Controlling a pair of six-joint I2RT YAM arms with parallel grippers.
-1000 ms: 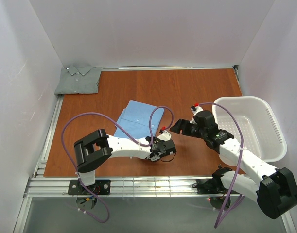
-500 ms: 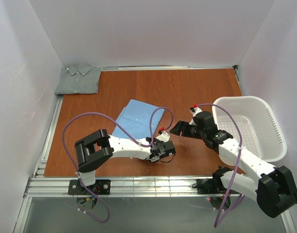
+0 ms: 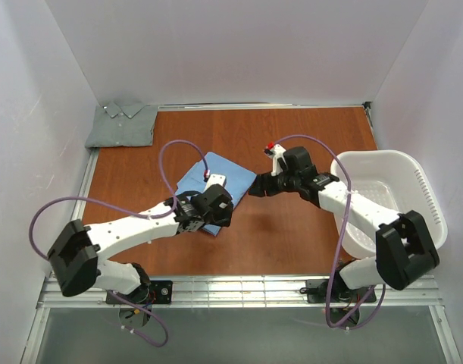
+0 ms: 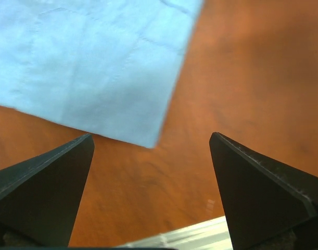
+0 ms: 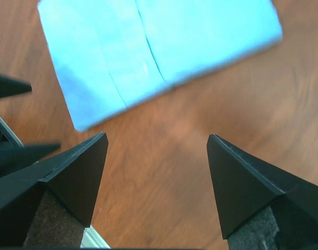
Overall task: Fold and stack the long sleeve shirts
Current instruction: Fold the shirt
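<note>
Light blue shirt (image 3: pixel 220 173) lies folded into a flat rectangle near the middle of the wood-grain tabletop (image 3: pixel 307 136), set at a slant with one corner pointing to the near side. Its button placket runs as a straight seam across the cloth in the right wrist view (image 5: pixel 164 47).

The left claw (image 3: pixel 214 206) hangs over the near part of that shirt, its dark fingers spread wide apart with nothing between them. In its own camera the near corner of the blue cloth (image 4: pixel 96 67) sits just beyond the gap between the fingertips (image 4: pixel 151 136), with bare wood below. The fingers do not touch the tabletop.

The right claw (image 3: pixel 258 189) reaches in from the right and stands just beside the shirt's right edge. Its fingers are also spread and hold nothing. Its camera shows bare wood between the tips (image 5: pixel 157 136) and the blue cloth lying farther off.

A grey-green shirt (image 3: pixel 125 125), folded with its collar showing, rests in the far left corner, well apart from the blue one. A white laundry basket (image 3: pixel 427 199) sits at the right edge of the tabletop, beside the right arm.
</note>
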